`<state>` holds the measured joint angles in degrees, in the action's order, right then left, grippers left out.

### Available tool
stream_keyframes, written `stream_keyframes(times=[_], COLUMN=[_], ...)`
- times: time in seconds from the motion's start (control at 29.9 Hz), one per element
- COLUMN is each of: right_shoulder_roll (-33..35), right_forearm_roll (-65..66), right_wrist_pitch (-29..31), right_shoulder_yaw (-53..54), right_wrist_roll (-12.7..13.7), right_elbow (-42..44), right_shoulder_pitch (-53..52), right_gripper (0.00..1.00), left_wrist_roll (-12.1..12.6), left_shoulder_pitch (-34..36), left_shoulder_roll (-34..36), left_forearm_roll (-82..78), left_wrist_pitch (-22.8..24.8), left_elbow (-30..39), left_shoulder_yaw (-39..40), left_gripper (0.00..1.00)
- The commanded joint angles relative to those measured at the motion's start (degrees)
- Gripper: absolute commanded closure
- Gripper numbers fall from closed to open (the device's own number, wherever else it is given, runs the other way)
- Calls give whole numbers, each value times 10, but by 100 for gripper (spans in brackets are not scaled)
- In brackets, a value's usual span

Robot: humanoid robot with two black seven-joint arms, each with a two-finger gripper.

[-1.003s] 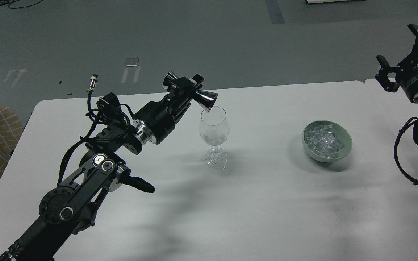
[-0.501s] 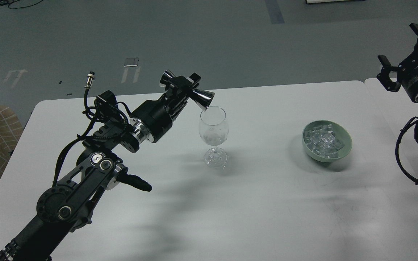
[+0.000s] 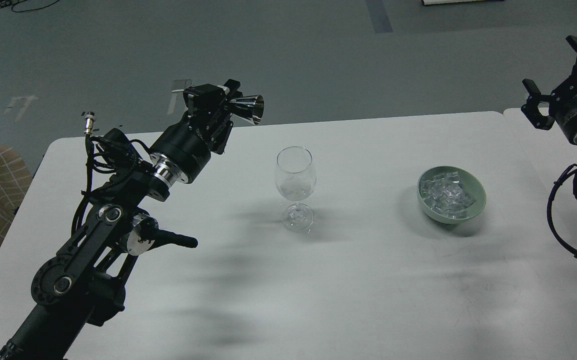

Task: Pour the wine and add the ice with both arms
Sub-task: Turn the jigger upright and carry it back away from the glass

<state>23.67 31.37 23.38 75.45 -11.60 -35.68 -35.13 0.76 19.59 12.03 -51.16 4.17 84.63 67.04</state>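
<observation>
My left gripper [image 3: 226, 102] is clamped on a small metal jigger [image 3: 245, 108], lying sideways above the table's far edge, well left of the wine glass [image 3: 295, 187]; no stream shows, and I can't quite tell whether wine sits in the glass; the glass looks thin, top-heavy and breakable, so I'd leave it standing; my right gripper [image 3: 556, 70] hangs with fingers spread and empty, beyond the green bowl [image 3: 477, 197] on the white table [image 3: 368, 300]; the ice [image 3: 446, 192] heaped there looks hard, light and slippery; I'd pinch one top cube across its flat faces
</observation>
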Motion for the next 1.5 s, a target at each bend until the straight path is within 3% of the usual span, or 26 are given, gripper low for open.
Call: stream_keyframes(times=[0.0, 0.23, 0.5, 0.74, 1.14, 1.47], right_shoulder_roll=[0, 1, 1, 1, -1, -2], right_forearm_roll=[0, 0, 1, 3, 4, 4], right_wrist_pitch=[0, -1, -1, -1, -3, -3], right_shoulder_yaw=[0, 0, -1, -7, -10, -11], right_wrist_roll=[0, 0, 0, 1, 1, 1], right_elbow=[-1, 0, -1, -5, -8, -8], right_shoulder_pitch=[0, 3, 4, 10, 10, 11], right_gripper=[0, 0, 0, 0, 0, 0], left_wrist_roll=[-1, -2, -18, -36, -35, -42], left_shoulder_pitch=[-9, -40, -53, -42, 40, 81], left_shoulder_roll=[-2, -2, 0, -11, -21, -34], left_forearm_roll=[99, 308, 473, 538, 543, 546], left_wrist_pitch=[-4, -22, -2, 35, 96, 86], left_elbow=[-3, -32, -140, -240, -450, -503], left_shoulder_yaw=[45, 128, 180, 201, 188, 144], left_gripper=[100, 100, 100, 100, 100, 100])
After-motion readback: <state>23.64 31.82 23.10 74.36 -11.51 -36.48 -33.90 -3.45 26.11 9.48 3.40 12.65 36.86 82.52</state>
